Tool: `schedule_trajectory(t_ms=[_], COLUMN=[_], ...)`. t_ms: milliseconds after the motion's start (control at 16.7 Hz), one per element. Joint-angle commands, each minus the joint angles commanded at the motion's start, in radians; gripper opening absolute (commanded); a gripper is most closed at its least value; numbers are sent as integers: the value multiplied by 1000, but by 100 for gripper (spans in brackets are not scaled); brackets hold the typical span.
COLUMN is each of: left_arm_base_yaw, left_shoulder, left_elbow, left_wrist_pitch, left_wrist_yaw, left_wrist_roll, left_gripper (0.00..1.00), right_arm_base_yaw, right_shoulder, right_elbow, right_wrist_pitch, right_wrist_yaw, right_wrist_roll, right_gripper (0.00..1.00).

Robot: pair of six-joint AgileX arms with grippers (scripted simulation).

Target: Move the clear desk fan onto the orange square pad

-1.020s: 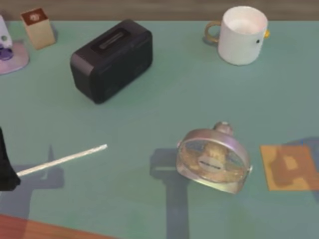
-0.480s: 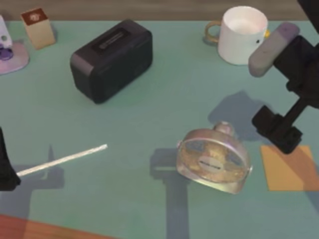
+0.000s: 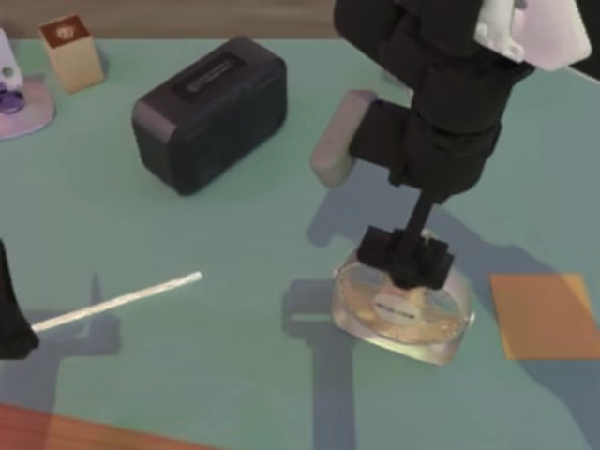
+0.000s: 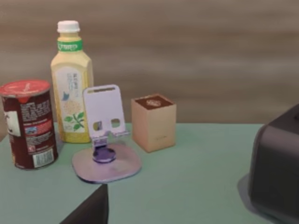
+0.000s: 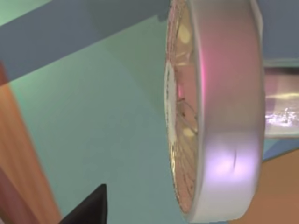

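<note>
Fan [image 3: 403, 314] rim glossy silvery, translucent; pad [image 3: 544, 314] matt orange

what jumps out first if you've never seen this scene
The big dark right arm reaching in from the far edge, its claw down over the clear desk fan at centre-right. Just right of the fan lies the orange square pad, bare. A black rounded box sits far left.

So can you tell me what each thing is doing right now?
clear desk fan: on the table, not on the pad yet
orange square pad: flat, nothing on it
right gripper: down over the fan's top edge
left gripper: parked at the table's left edge
black rounded box: sitting untouched
phone stand: upright, nothing in it
bottle: upright, cap on
</note>
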Motion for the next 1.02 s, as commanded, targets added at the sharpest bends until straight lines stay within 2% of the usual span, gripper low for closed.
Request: schedule_trajectory(t_ms=[480, 1020], left_arm_base_yaw=[0, 0], left_shoulder=[0, 0], left_elbow=[0, 0], left_wrist_pitch=[0, 0], left_wrist_yaw=[0, 0], left_wrist_roll=[0, 0], left_gripper=[100, 100], right_arm_base_yaw=[9, 15], right_shoulder=[28, 26], right_elbow=[30, -167], right_wrist_pitch=[-20, 174], right_wrist_yaw=[0, -1], right_wrist_roll=[-8, -6], right_gripper=[100, 100])
